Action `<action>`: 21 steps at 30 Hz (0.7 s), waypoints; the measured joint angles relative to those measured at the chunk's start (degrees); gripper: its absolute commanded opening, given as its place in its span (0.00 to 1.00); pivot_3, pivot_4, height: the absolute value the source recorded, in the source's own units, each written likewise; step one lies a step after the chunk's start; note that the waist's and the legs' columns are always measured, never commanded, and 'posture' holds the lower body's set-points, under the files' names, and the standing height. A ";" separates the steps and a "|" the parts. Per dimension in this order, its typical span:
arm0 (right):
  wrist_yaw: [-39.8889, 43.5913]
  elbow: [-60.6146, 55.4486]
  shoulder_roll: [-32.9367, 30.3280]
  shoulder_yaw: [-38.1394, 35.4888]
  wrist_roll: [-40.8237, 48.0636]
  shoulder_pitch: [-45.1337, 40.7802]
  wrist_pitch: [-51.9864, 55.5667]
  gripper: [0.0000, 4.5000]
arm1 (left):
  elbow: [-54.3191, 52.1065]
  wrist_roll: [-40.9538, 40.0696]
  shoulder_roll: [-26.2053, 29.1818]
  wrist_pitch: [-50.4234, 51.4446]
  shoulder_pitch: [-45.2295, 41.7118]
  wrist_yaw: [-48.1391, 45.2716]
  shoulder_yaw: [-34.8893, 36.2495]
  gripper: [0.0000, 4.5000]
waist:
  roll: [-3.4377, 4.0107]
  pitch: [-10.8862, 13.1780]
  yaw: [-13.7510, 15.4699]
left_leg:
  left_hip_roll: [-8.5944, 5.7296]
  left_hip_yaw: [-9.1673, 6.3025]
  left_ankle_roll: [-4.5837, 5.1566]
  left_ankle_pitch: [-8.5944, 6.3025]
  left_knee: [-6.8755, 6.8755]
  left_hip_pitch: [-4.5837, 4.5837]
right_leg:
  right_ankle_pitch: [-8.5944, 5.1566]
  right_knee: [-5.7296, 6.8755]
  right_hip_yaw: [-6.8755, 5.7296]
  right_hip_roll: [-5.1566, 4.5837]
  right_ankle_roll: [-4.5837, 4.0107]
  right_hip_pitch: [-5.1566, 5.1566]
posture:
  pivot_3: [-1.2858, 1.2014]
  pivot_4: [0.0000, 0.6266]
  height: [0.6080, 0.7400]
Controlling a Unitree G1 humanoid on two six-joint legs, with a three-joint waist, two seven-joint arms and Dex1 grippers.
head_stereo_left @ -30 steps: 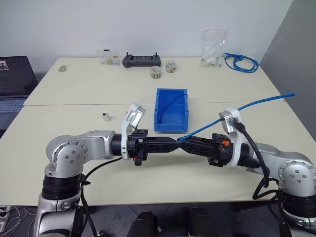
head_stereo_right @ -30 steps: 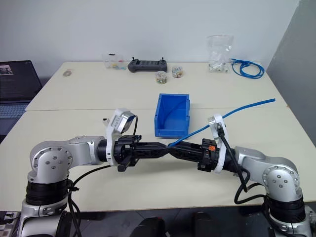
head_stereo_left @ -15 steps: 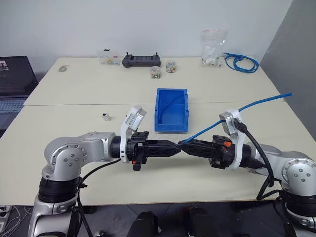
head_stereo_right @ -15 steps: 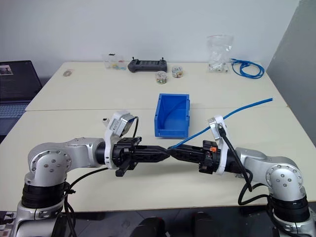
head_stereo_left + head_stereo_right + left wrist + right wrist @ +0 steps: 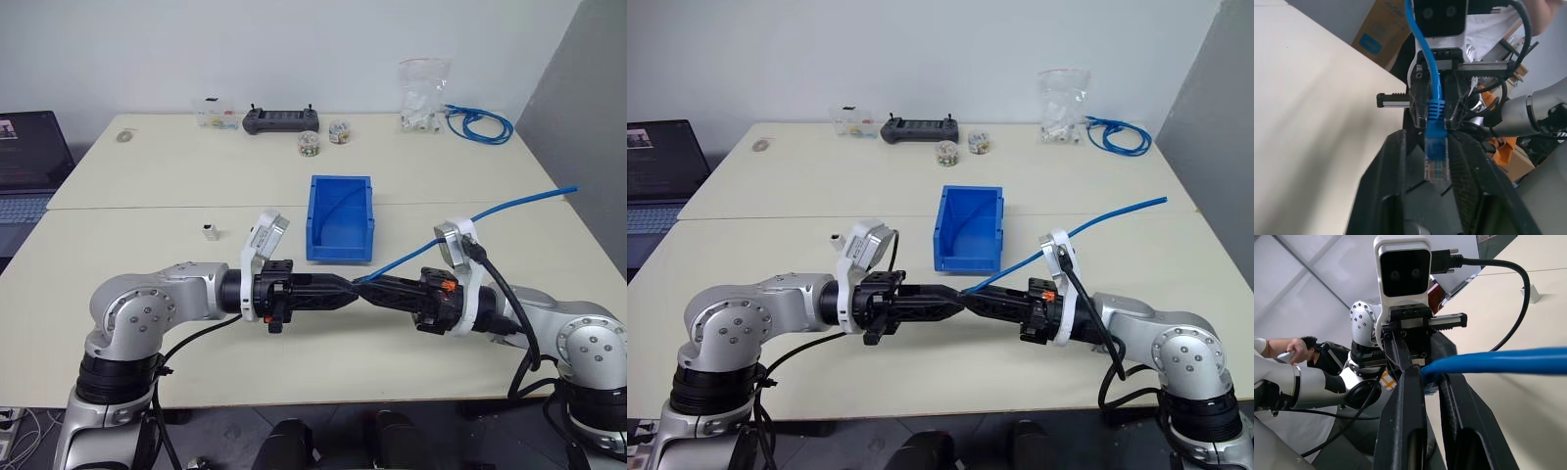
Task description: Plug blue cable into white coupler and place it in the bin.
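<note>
Our two head cams look forward and down over the bench from a fair way back, sharing nearly the same scene. Each wrist cam sits super close, looking along its own pincer straight at the opposite one, left pincer and right pincer.

Both arms are silver-grey metal with round joint housings ringed by small screws and black bands between segments. Each wrist carries a white camera block with two dark lenses. The left gripper and right gripper have black fingers. Black cables loop off both forearms; orange tabs mark the right wrist.
</note>
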 measured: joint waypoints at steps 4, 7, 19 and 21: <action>1.03 -0.72 0.07 1.37 -2.03 0.00 -0.76 0.02 | -0.06 0.21 1.34 -0.60 1.17 -0.75 0.01 0.63 | 0.00 0.00 -0.01 | 0.00 0.00 0.00 0.00 0.00 0.00 | 0.00 -0.01 0.00 0.00 0.00 0.00 | 0.52 0.24 1.00; 1.85 -0.50 0.08 1.87 -5.01 0.06 -1.37 0.02 | -1.18 0.11 2.56 -0.86 2.37 -0.99 0.22 0.77 | 0.00 0.01 0.02 | 0.00 0.00 0.00 0.00 0.00 -0.01 | -0.01 -0.02 0.00 0.00 0.01 -0.01 | 0.52 0.24 1.00; 6.06 4.50 0.94 2.46 -12.93 -0.80 -3.49 0.02 | -5.99 -7.75 8.14 -0.55 6.73 -2.08 5.15 1.00 | 0.00 0.02 -0.06 | 0.02 0.01 0.00 0.00 -0.01 -0.01 | 0.00 -0.03 0.01 0.00 0.00 -0.01 | 0.52 0.24 1.00; 6.32 4.89 0.98 2.46 -13.38 -0.83 -3.53 0.02 | -6.69 -8.02 8.49 -0.80 8.53 -1.62 5.72 1.00 | 0.00 0.02 0.00 | 0.02 0.01 0.00 0.00 -0.01 -0.01 | 0.00 -0.04 0.00 0.00 0.00 -0.01 | 0.52 0.24 1.00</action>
